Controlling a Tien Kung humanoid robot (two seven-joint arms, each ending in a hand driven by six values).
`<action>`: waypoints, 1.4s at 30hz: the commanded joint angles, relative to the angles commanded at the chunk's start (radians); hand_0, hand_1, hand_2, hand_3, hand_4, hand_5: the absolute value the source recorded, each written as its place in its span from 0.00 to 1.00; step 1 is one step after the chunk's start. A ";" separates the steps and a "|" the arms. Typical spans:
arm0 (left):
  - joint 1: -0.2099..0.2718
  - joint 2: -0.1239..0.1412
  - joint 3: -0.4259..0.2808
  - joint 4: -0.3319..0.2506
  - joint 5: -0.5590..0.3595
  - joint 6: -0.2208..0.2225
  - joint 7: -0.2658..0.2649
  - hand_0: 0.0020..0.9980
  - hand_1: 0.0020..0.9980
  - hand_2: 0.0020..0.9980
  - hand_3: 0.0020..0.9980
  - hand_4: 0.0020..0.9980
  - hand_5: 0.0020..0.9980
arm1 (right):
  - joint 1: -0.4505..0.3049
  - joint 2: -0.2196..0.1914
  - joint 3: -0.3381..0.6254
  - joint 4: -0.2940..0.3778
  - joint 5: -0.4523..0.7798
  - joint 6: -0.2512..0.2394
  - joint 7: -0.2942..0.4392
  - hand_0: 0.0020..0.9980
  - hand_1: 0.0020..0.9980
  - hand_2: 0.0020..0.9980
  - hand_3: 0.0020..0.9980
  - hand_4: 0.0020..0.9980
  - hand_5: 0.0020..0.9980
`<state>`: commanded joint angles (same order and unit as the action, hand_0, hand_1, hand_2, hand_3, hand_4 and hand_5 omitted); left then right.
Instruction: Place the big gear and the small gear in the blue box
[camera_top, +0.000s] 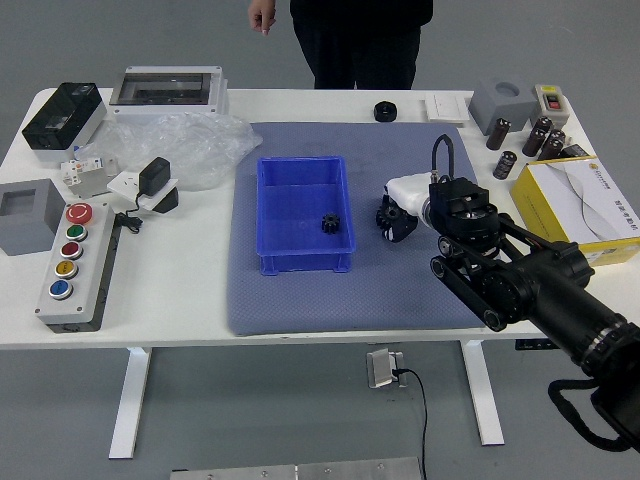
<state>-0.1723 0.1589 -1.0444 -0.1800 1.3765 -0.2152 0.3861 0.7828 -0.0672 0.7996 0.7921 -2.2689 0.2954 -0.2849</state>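
White table (190, 300), grey floor around it, a blue-grey mat (300, 310) laid on its middle. Small gear (331, 223), black: inside the blue box (305, 262), toward its right wall. Big gear (388, 216), black: on the mat just right of the box, partly covered by the robot's right hand (402, 215). Said hand, white-covered with black fingertips: partly closed, fingers curled about the big gear and touching it; firmness of hold cannot be told. Black round object (385, 111): beyond the mat, by the table's far edge. Right side: yellow-edged box (540, 207), several dark cylinders (505, 164), grey block (502, 103). Left side: button panel (77, 275), clear plastic wrap (195, 145), black-topped box (64, 115). Far side: a person in dark clothing (355, 45), one hand (262, 14) hanging down.
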 joint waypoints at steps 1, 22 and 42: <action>0.000 0.000 0.000 0.000 0.000 0.000 0.000 0.83 0.79 0.78 0.76 0.66 0.36 | 0.000 0.001 -0.001 -0.002 0.000 -0.001 0.000 0.65 0.62 0.72 0.75 0.73 0.33; -0.001 -0.001 0.003 0.000 -0.005 0.001 -0.001 0.83 0.79 0.78 0.76 0.66 0.36 | -0.005 0.003 -0.005 -0.014 0.000 -0.078 -0.007 0.55 0.47 0.53 0.62 0.47 0.32; 0.004 0.016 0.006 0.000 -0.018 0.004 -0.002 0.83 0.79 0.78 0.76 0.66 0.36 | 0.018 -0.134 0.039 0.130 0.000 -0.053 -0.030 0.56 0.45 0.50 0.60 0.42 0.30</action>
<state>-0.1680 0.1747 -1.0387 -0.1800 1.3580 -0.2110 0.3844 0.8011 -0.2009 0.8388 0.9221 -2.2689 0.2423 -0.3152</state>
